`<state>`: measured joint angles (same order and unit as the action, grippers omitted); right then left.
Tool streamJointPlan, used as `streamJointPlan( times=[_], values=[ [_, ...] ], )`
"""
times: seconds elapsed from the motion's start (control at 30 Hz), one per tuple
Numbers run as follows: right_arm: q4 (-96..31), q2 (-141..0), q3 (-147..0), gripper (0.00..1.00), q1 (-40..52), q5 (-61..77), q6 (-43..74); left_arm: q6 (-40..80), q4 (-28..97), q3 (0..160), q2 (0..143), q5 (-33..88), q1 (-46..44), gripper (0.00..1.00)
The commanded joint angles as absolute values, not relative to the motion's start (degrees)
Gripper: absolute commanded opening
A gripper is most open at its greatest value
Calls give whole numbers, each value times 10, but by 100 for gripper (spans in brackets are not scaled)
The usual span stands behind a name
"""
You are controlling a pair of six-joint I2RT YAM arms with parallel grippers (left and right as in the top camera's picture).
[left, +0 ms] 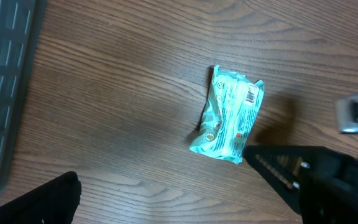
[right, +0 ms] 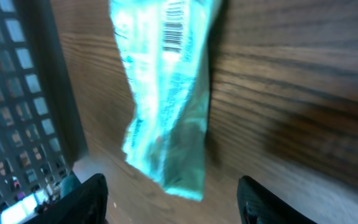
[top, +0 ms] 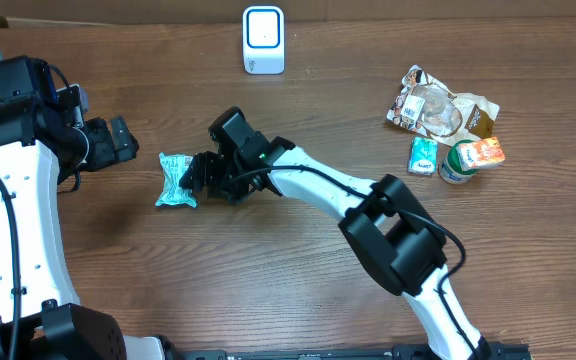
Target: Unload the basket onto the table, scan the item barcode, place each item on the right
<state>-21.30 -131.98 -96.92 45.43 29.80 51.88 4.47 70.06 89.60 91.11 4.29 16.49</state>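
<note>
Right now the teal packet (top: 176,181) lies flat on the table (top: 298,280), on the robot's side of the white scanner (top: 263,40) and somewhat to its left. The right gripper (top: 204,174) sits over the packet's scanner-side edge, jaws apart, straddling its near end but not clamped. In the right wrist view the long axis runs away from the fingers, with the barcode (right: 174,28) face up at the far end. The left gripper (top: 120,140), farther left of the scanner, hangs wide open and looks less well placed

The right pincer (top: 197,176) sits at the teal packet (top: 174,182) on the table (top: 268,290), white scanner (top: 263,40) well apart.
</note>
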Motion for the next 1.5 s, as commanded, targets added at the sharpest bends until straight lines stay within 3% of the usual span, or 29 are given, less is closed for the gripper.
streamJointPlan(
  times=[0.0, 0.3, 0.43, 0.57, 0.7, 0.87, 0.97, 1.1, 1.2, 1.23, 1.3, 1.37, 1.47],
  values=[
    [-192, -1343, -966, 60, 457, 327, 533, 43, 700, 898, 906, 45, 161, 100],
    [-149, -1375, -966, 46, 466, 334, 551, 43, 700, 898, 906, 45, 161, 100],
    [-150, -1375, -966, 30, 467, 331, 549, 43, 700, 898, 906, 45, 161, 99],
    [-151, -1375, -966, 4, 465, 331, 535, 43, 700, 898, 906, 45, 161, 100],
    [-181, -1373, -967, 4, 449, 334, 510, 43, 700, 898, 906, 45, 161, 99],
    [-279, -1357, -1004, 4, 408, 413, 379, 43, 700, 898, 906, 45, 161, 100],
    [-402, -1349, -1047, 4, 387, 437, 251, 43, 700, 898, 906, 45, 161, 100],
    [-630, -1349, -1128, 5, 364, 346, 23, 43, 700, 898, 906, 45, 161, 100],
    [-726, -1349, -1167, 15, 355, 196, -37, 43, 700, 898, 906, 45, 161, 100],
    [-745, -1349, -1176, 23, 352, 142, -37, 43, 700, 898, 906, 45, 161, 100],
    [-774, -1349, -1193, 56, 346, 91, -35, 43, 700, 898, 906, 45, 161, 99],
    [-798, -1349, -1226, 61, 337, 99, -27, 43, 700, 898, 906, 45, 161, 100],
    [-797, -1349, -1257, 59, 333, 169, -7, 43, 700, 898, 906, 45, 161, 100]
  ],
)
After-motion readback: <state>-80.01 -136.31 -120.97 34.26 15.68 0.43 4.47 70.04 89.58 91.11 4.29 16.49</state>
